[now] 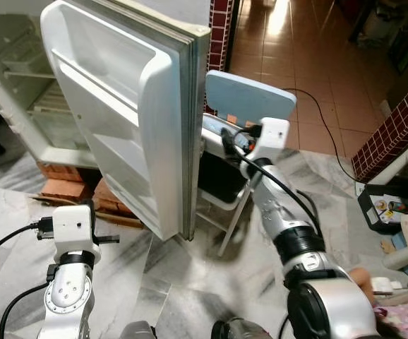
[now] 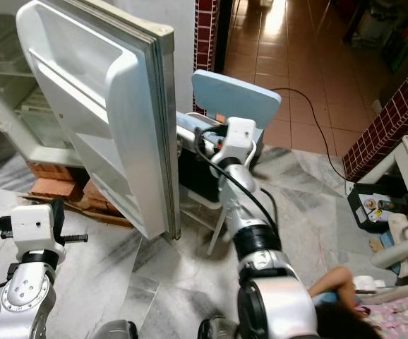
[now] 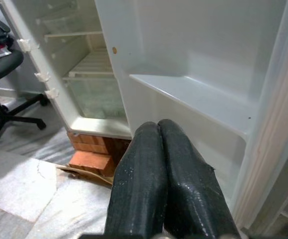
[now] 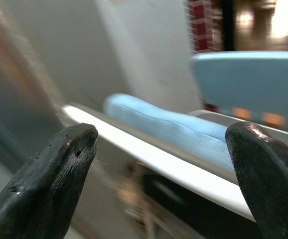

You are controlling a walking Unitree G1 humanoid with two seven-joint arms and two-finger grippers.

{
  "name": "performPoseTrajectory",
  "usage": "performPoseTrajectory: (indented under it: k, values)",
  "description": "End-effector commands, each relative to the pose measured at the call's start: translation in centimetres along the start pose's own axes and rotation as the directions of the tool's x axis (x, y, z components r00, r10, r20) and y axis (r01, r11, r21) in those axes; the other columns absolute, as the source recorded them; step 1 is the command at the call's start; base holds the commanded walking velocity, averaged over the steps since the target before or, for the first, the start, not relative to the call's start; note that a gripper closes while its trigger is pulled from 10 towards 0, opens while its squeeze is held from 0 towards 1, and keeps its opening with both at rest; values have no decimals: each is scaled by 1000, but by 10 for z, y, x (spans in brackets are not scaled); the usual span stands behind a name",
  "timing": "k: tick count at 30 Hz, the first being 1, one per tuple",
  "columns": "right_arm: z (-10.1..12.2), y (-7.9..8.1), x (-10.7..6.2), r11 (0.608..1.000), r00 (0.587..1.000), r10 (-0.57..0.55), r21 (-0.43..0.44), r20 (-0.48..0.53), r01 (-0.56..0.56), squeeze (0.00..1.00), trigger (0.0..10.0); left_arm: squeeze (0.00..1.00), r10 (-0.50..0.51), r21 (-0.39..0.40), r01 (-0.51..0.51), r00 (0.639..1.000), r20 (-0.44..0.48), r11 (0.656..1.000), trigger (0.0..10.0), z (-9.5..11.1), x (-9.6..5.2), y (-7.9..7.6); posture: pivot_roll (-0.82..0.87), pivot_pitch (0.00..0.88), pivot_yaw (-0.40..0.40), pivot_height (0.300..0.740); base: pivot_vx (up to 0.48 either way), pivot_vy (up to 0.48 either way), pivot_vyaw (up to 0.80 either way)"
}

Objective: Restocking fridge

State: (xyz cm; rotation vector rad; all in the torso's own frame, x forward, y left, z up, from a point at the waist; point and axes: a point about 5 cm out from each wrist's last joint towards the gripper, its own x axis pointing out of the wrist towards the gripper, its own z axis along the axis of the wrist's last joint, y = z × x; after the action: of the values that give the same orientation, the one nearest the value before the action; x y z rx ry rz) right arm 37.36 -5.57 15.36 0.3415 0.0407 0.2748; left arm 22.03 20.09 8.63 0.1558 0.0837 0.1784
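Reaching past the door's [image 1: 130, 127] outer edge, the right gripper [image 4: 164, 149] gapes empty over the chair [image 1: 250, 99], presumably seeking stock; left gripper [image 3: 166, 184] is clenched, facing the fridge [image 3: 84, 74].

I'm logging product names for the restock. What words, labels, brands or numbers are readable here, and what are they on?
None can be read.
Fridge door: its inner shelves are plain white, no lettering.
Blue chair: no markings.
Small packages in the black bin on the floor to the robot's right: coloured labels, too small and blurred to read.
Right wrist view: motion-blurred, no text discernible.
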Motion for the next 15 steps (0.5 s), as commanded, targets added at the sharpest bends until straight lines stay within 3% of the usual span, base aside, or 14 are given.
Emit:
performPoseTrajectory:
  k: [1, 2, 5, 6, 8, 10, 12, 13, 15]
  values:
    - [7, 16, 6, 999, 999, 45, 16, 23, -45, 0, 10000, 0, 6, 14, -6, 1000, 1, 1000, 10000, 2, -1, 1, 91, 102, -38, 735, 0, 0, 0]
    - [9, 33, 8, 991, 993, 113, 66, 27, -114, 0, 10000, 0, 5, 15, -5, 1000, 1, 1000, 10000, 2, 0, 1, 91, 102, -38, 735, 0, 0, 0]
    - [11, 50, 9, 974, 980, 193, 112, 42, -197, 0, 10000, 0, 5, 16, -5, 1000, 0, 1000, 10000, 2, 0, 1, 94, 103, -42, 735, 0, 0, 0]
    - [13, 68, 5, 931, 946, 318, 164, 66, -325, 0, 10000, 0, 5, 16, -5, 1000, -1, 1000, 10000, 1, 0, 0, 94, 103, -42, 735, 0, 0, 0]
    - [17, 88, -4, 838, 874, 473, 251, 109, -485, 0, 10000, 0, 3, 16, -3, 1000, -4, 1000, 10000, 1, -1, 0, 94, 103, -42, 735, 0, 0, 0]
    - [21, 100, -14, 759, 808, 571, 282, 146, -587, 0, 10000, 0, 1, 17, -1, 1000, -6, 1000, 10000, 0, -1, -1, 91, 105, -42, 735, 0, 0, 0]
    - [27, 111, -28, 636, 705, 685, 320, 186, -702, 0, 10000, 0, -4, 18, 4, 1000, -6, 1000, 10000, 0, -1, -2, 87, 105, -40, 735, 0, 0, 0]
    - [30, 118, -44, 513, 595, 776, 338, 211, -789, 0, 10000, 0, -8, 19, 8, 1000, -6, 1000, 10000, 0, -1, -3, 87, 105, -40, 735, 0, 0, 0]
    - [31, 121, -52, 449, 535, 816, 344, 218, -825, 0, 10000, 0, -10, 20, 10, 1000, -7, 1000, 10000, 0, 0, -3, 81, 106, -39, 735, 0, 0, 0]
